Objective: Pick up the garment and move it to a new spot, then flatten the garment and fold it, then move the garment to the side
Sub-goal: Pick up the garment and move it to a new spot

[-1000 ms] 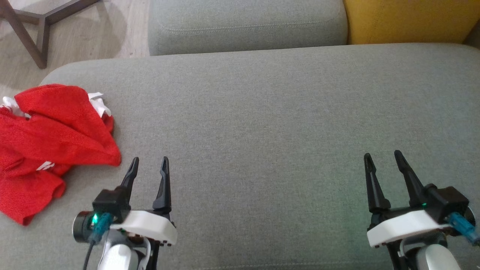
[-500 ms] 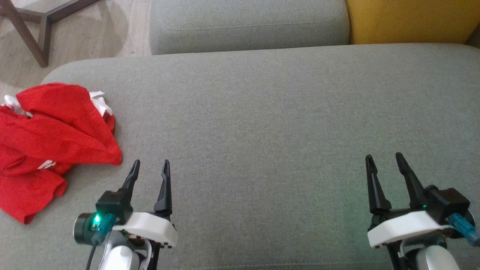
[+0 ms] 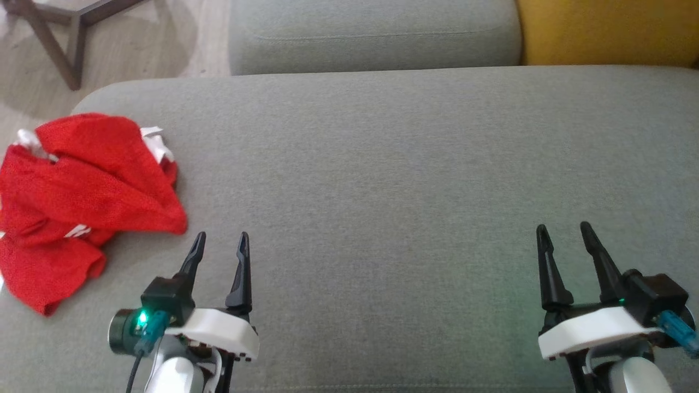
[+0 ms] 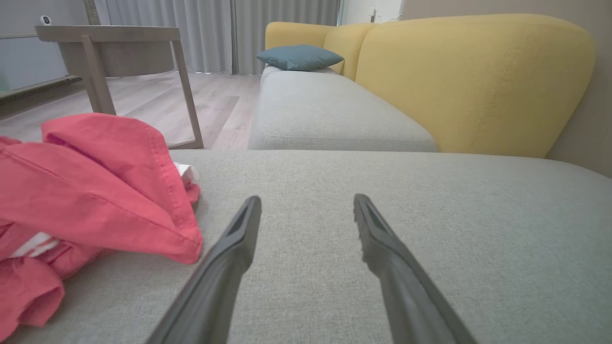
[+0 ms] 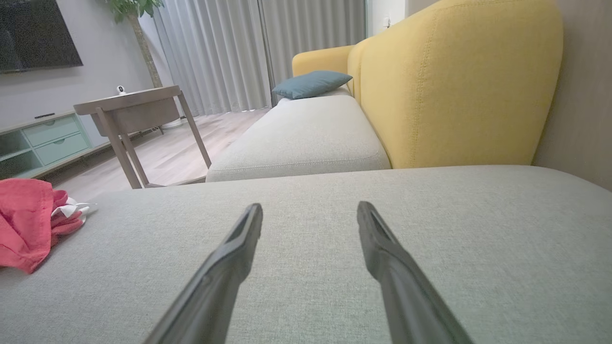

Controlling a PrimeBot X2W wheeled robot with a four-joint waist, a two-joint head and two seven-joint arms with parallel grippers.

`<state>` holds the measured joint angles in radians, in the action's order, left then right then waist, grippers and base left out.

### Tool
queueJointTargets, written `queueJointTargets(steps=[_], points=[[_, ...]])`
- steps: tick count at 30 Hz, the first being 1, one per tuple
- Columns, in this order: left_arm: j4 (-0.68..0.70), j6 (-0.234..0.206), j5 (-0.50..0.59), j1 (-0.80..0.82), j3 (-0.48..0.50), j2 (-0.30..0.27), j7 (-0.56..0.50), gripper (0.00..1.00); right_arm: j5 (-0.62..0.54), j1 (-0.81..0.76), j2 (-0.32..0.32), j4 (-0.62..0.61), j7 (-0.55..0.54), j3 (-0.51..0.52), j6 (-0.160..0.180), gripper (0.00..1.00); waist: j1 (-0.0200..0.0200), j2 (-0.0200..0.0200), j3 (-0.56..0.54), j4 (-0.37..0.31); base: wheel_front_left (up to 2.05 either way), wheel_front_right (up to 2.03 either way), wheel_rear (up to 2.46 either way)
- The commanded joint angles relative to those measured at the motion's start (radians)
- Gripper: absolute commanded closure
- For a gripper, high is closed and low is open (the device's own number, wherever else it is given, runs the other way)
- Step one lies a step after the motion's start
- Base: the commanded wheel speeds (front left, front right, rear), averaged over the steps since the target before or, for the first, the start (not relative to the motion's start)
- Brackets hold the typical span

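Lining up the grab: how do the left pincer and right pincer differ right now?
The left pincer is close beside the red garment; the right pincer is far across the grey cushion from it. The garment looms large in the left pincer's wrist view, small at the edge in the right pincer's. Both are open, empty, fingers over bare cushion.

Home, living rm: long sofa w/ grey seat cushions (image 3: 382, 164) & a tall yellow backrest (image 5: 454, 86); blue-green throw pillow (image 5: 311, 83) at the far end; floor-length grey curtains (image 5: 215, 52) behind it. Light wood-plank floor (image 5: 229, 126) w/ a wooden side table (image 5: 129, 110); dark TV (image 5: 33, 33) on the wall above a low cabinet (image 5: 52, 138) w/ pale green drawers; indoor tree (image 5: 136, 28) by the curtains. Red garment (image 3: 82, 191) lies crumpled on the seat.
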<state>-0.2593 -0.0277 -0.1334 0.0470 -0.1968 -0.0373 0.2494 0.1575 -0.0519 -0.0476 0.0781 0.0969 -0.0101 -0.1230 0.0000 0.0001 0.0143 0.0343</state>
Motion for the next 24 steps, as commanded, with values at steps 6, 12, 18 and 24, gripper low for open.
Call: queueJointTargets(steps=[6,12,18,24], points=[[0.042,-0.008,0.012,0.07,0.032,-0.014,0.012,0.0,-0.003,0.031,-0.003,-0.048,0.008,-0.023,-0.008,0.0,0.0,-0.0001,0.016,0.07,0.0,0.0,0.0],[0.058,-0.005,0.027,0.101,0.047,-0.017,0.012,0.0,-0.013,0.05,-0.004,-0.065,0.001,-0.032,-0.008,0.0,0.0,-0.0001,0.039,0.17,0.0,0.0,0.0],[0.067,-0.003,0.031,0.111,0.071,-0.021,0.012,0.0,-0.02,0.067,-0.016,-0.085,-0.012,-0.039,-0.008,0.0,0.0,-0.0001,0.05,0.269,0.0,0.0,0.0],[0.081,-0.003,0.031,0.105,0.092,-0.02,0.012,0.0,-0.026,0.085,-0.028,-0.112,-0.023,-0.044,-0.008,0.0,0.0,-0.0001,0.066,0.347,0.0,0.0,0.0]])
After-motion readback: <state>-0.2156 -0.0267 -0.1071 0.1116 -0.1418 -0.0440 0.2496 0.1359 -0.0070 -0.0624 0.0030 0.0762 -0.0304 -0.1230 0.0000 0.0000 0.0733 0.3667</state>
